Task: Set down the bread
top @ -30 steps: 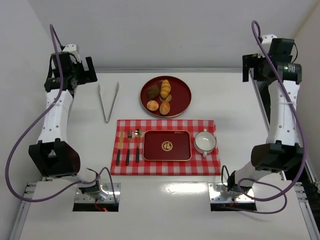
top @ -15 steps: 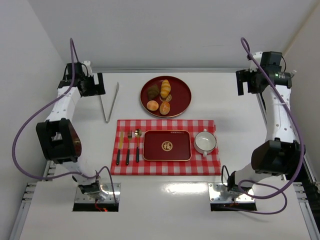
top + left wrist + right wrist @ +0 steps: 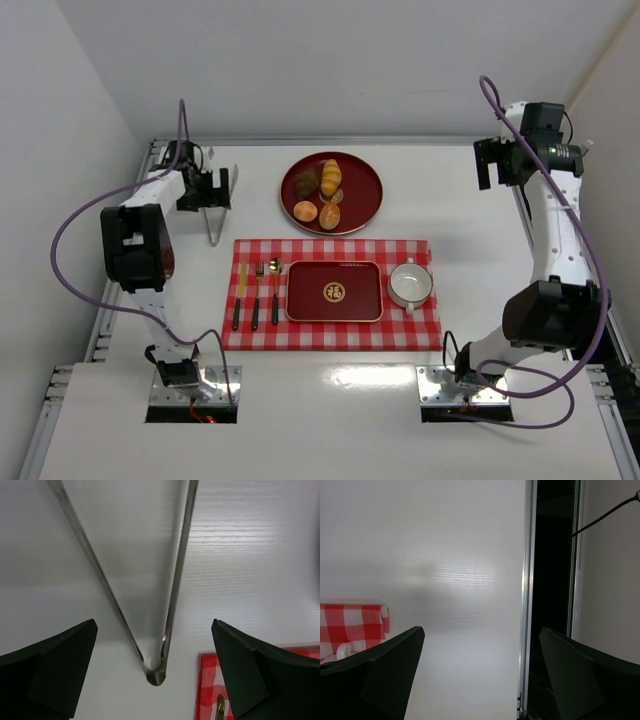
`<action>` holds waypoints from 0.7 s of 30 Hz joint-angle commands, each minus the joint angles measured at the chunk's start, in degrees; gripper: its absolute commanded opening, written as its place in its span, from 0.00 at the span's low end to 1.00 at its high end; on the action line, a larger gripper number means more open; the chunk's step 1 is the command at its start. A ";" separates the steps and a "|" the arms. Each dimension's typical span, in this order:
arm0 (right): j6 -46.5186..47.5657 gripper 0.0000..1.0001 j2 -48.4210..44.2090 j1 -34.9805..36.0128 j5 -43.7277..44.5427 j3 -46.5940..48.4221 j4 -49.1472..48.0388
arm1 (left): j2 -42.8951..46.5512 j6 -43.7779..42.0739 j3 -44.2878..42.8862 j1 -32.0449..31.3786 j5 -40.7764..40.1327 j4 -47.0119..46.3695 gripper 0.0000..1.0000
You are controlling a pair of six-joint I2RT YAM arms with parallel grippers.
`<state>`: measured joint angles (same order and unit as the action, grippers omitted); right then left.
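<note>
Presently the bread (image 3: 305,210) is found at the far middle of the red plate (image 3: 362,185); it is judged light and soft, to be taken gently by its sides. The left pincer (image 3: 154,625) and the right pincer (image 3: 480,630) are spread, empty.

The left arm is stretching flat toward ten o'clock, the left tool (image 3: 205,190) hovering low with its fingers spread wide. The right arm is standing raised at two o'clock, the right tool (image 3: 497,165) hanging downward, fingers likewise parted.
</note>
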<state>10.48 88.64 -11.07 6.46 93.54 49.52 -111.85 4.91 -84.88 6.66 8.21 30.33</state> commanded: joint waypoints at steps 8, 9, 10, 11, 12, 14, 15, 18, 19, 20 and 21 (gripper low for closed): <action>0.59 1.00 -1.10 -0.18 2.42 0.59 -1.70 | -4.60 -1.13 -4.77 -3.49 -3.46 -1.15 1.00; 0.59 1.00 -1.10 -0.18 2.42 0.59 -1.70 | -4.60 -1.13 -4.77 -3.49 -4.24 -1.67 1.00; 0.59 1.00 -1.10 -0.18 2.42 0.59 -1.70 | -4.60 -1.13 -4.77 -3.49 -4.25 -1.67 1.00; 0.59 1.00 -1.10 -0.18 2.42 0.59 -1.70 | -4.60 -1.13 -4.77 -2.71 -4.25 -1.67 1.00; 0.59 1.00 -1.10 -0.18 3.03 0.59 -1.70 | -4.08 -1.13 -5.38 -2.70 -3.64 -1.67 1.00; 1.12 1.00 -0.58 -0.18 3.03 0.59 -1.70 | -3.47 -1.13 -6.00 -2.09 -3.64 -1.15 1.00; 1.12 1.00 -0.57 -0.18 3.56 0.59 -1.70 | -3.46 -1.13 -6.00 -2.09 -3.64 -1.15 1.00; 1.12 1.00 0.03 -0.71 3.56 0.07 -1.70 | -1.88 -1.13 -6.00 -2.09 -2.94 -1.15 1.00; 1.12 1.00 0.04 -0.71 3.56 0.07 -1.70 | -1.36 -1.13 -6.00 -2.09 -2.93 -1.15 1.00; 1.12 1.00 0.04 -0.71 3.56 0.07 -1.70 | -1.35 -1.13 -6.00 -2.09 -2.93 -1.15 1.00; 1.12 1.00 0.56 -0.71 3.56 0.59 -1.70 | -1.35 -1.13 -6.00 -2.09 -2.93 -1.15 1.00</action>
<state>11.20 88.71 -11.40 8.99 93.27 49.54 -116.68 4.05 -88.99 4.23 4.69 30.33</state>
